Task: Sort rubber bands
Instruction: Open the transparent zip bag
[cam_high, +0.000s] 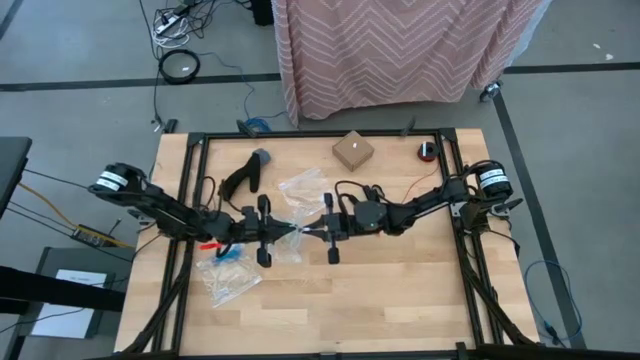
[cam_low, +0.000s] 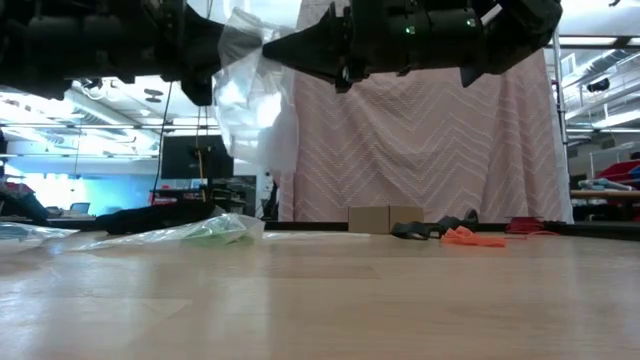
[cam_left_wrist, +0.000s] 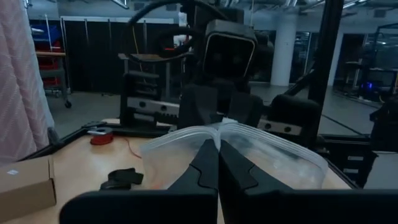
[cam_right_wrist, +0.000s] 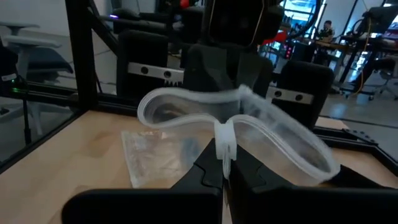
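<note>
1. The rubber bands, small thin loops, showed only as an orange cluster (cam_low: 473, 237) lying on the wooden table (cam_high: 400, 290), near its left edge by the left arm in the high view (cam_high: 208, 244).
2. Blue bits sat inside a clear plastic zip bag (cam_high: 230, 277) lying flat toward the front-left corner; whether they were bands could not be told.
3. Held up over the middle of the table was another clear plastic zip bag (cam_high: 297, 232), its mouth pinched between both arms.
4. The left gripper (cam_left_wrist: 218, 163) was clamped shut on one lip of that bag's rim.
5. The right gripper (cam_right_wrist: 224, 168) faced it, pinched tight on the opposite lip.
6. A third clear bag (cam_high: 303, 186) lay just behind the held one.
7. Near the back edge sat a small brown cardboard box (cam_high: 353, 150).
8. A red roll (cam_high: 427, 151) lay by the back-right corner.
9. A black handheld tool (cam_high: 246, 172) rested back-left.
</note>
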